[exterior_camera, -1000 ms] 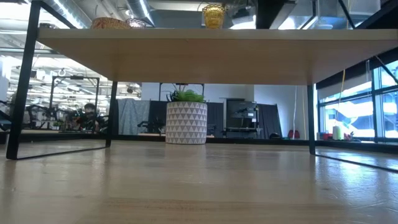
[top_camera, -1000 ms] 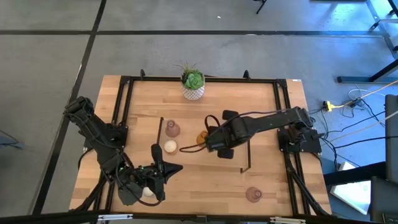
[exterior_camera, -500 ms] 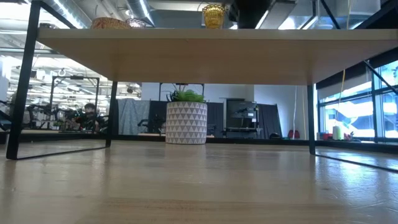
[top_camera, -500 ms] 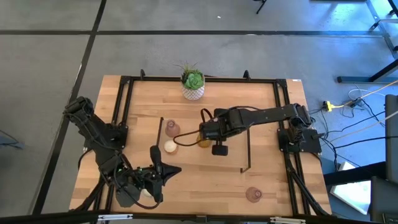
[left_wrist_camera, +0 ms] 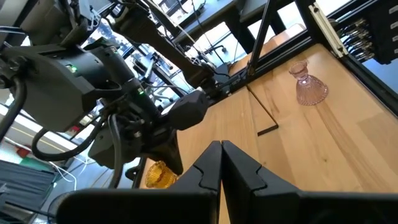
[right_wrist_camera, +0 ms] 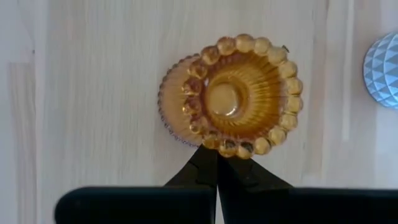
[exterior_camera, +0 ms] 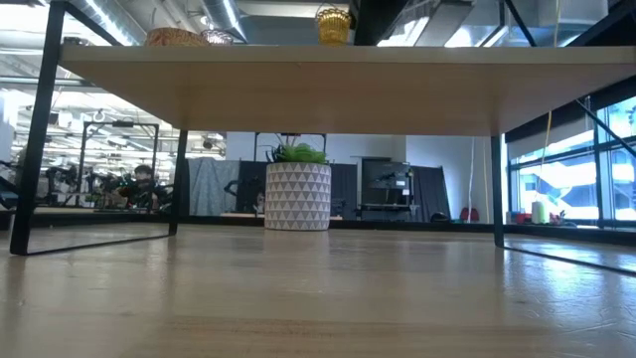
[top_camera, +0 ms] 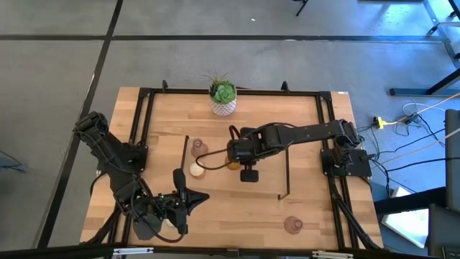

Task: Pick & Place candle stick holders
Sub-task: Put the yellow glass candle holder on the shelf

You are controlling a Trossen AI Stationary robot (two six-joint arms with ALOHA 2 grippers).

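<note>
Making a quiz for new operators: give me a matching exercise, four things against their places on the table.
Things:
1. plant pot
2. amber holder
3. right pink holder
4. left gripper

Places:
a. at the tips of the right gripper
b. far edge, middle
c. near-left part of the table
d. near edge, right side, alone

Pairs: 1-b, 2-a, 3-d, 4-c

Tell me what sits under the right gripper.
The amber holder sits under the right gripper, upright on the shelf, bowl empty. The fingers are shut and cover part of its rim and the wood below.
</note>
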